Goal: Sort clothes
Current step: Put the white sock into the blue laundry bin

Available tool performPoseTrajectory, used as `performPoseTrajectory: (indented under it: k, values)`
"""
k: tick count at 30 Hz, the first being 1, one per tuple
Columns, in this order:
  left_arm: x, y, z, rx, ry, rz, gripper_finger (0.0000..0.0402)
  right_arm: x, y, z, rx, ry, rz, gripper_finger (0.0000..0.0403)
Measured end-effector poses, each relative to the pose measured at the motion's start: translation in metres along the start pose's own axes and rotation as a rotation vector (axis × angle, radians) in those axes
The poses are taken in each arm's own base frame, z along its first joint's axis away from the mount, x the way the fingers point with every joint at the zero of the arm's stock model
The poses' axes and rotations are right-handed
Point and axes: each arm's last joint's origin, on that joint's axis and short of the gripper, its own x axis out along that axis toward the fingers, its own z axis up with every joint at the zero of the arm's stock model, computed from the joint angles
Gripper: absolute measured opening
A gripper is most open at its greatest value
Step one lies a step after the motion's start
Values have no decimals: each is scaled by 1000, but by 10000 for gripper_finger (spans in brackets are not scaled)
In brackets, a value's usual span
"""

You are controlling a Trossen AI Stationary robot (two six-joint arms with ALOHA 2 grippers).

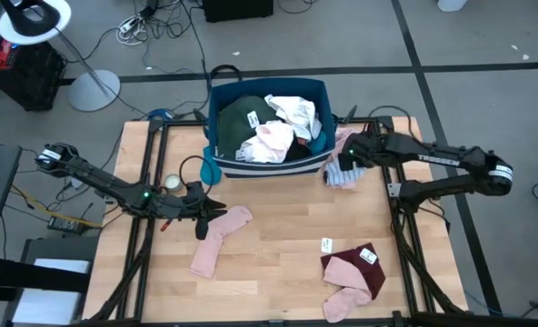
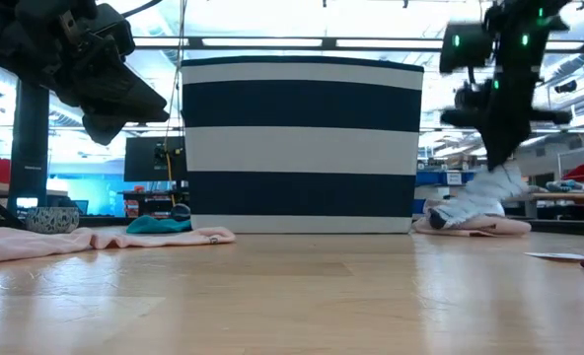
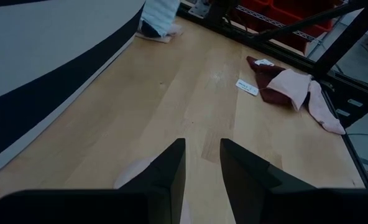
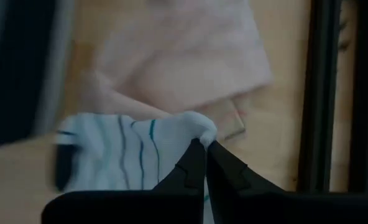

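My right gripper (image 1: 343, 160) is shut on a white sock with teal stripes (image 1: 341, 174), just right of the dark blue striped bin (image 1: 220, 127). The sock hangs onto a pale pink piece (image 4: 190, 68) on the table. My left gripper (image 1: 216, 210) is open, held above the table in the low view (image 2: 134, 104), over the upper end of a pink sock (image 1: 220, 240) that lies flat. The bin holds a dark green top (image 1: 239, 118), a white piece (image 1: 293, 111) and a pink piece (image 1: 271, 141). My right gripper pinches a bunched fold at the white sock's upper edge (image 4: 199, 129) between its two fingertips, coming from above and slanting down. The sock hangs slack below the fingers (image 2: 489, 192), and its lower end rests on the pink piece on the table (image 2: 470, 225).
A maroon piece with pink socks (image 1: 353, 273) lies at the near right, with a loose white tag (image 1: 326, 245) beside it. A teal piece (image 1: 210, 170) lies at the bin's left corner. Bare wood lies between the pink sock and the maroon pile.
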Motion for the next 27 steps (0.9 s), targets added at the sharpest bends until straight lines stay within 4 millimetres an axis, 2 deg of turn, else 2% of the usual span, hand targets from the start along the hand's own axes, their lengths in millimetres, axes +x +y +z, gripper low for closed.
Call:
performPoseTrajectory:
  k: [7, 17, 22, 27]
  values:
    - [0, 0, 0, 0, 0, 0, 106, -74, -3, 27, -20, -167, 9, 1]
    - [0, 0, 0, 4, -4, 5, 106, -179, 0, 64, -25, -505, 227, 0]
    - [0, 0, 0, 5, -4, 5, 106, -211, 15, 76, -62, -657, 404, 0]
    - [0, 0, 0, 5, -4, 5, 106, -218, 41, 74, -131, -714, 498, 0]
